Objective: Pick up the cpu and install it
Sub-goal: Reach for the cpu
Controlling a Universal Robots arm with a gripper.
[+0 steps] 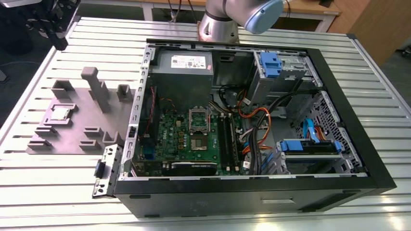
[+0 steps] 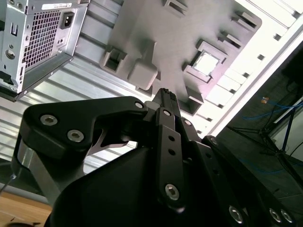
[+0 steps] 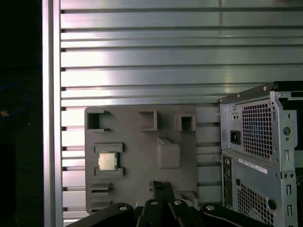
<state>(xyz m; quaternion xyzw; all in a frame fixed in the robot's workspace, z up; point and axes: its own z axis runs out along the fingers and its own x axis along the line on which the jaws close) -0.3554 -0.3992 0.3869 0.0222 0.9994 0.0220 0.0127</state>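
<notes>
The cpu (image 1: pixel 61 113), a small silvery square chip, lies flat in a framed recess of the grey plastic fixture tray (image 1: pixel 83 137), which rests on the slatted aluminium table (image 1: pixel 64 192) on the exterior view's left of the open computer case (image 1: pixel 257 197). In both wrist views the chip (image 3: pixel 107 161) (image 2: pixel 207 63) sits between low grey blocks of the tray (image 3: pixel 137 142) (image 2: pixel 156 28), with nothing touching it. The gripper (image 3: pixel 162 185) (image 2: pixel 165 94) hangs above the tray, apart from the chip and nearer the raised block (image 3: pixel 168 152) in the tray's middle. Its two thin black fingers (image 3: pixel 156 187) are pressed together and carry nothing. Inside the case the green motherboard (image 1: pixel 183 139) lies face up, with the silver socket frame (image 1: pixel 199 118) near its centre and the power supply (image 1: pixel 183 65) beyond it. The arm (image 1: pixel 224 19) rises behind the case at the far edge of the table.
</notes>
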